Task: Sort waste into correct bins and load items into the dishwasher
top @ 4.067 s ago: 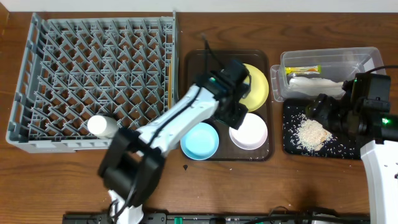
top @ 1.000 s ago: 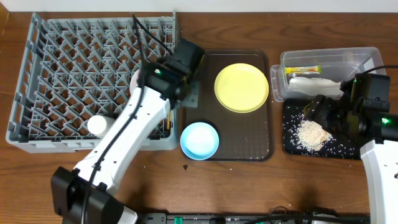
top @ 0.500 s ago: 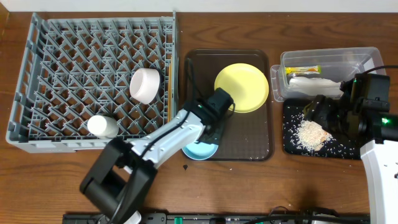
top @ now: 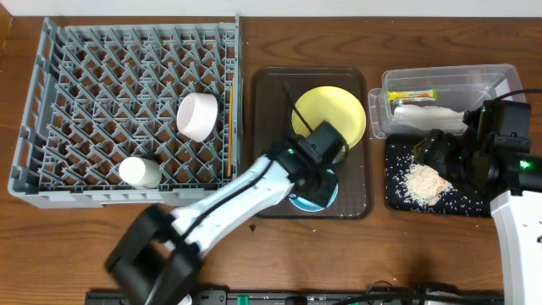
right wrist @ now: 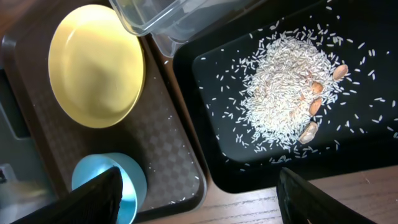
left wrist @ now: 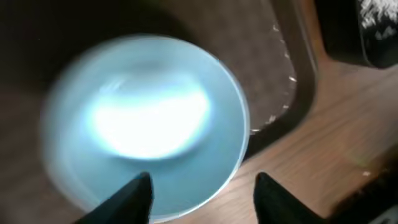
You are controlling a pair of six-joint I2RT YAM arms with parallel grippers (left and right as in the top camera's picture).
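The light blue bowl (top: 329,196) sits on the brown serving tray (top: 356,203), blurred in the left wrist view (left wrist: 149,118). My left gripper (left wrist: 202,196) is open over the bowl's near rim, one finger inside and one outside; overhead it covers most of the bowl (top: 315,180). The yellow plate (top: 339,114) lies at the tray's back. The white bowl (top: 199,116), white cup (top: 140,172) and chopsticks (top: 229,127) are in the grey dish rack (top: 51,102). My right gripper (right wrist: 205,205) is open and empty above the black tray (right wrist: 373,149) holding rice scraps (right wrist: 286,84).
The clear tub (top: 500,80) at the back right holds the snack wrapper (top: 412,96) and the white tissue (top: 428,114). The black tray (top: 398,199) lies in front of it. The right arm hovers over both bins. Loose rice grains dot the brown tray.
The white bowl went from the brown tray into the rack. My left arm came back from the rack to the blue bowl, which now sits further right on the tray. The right arm is still.
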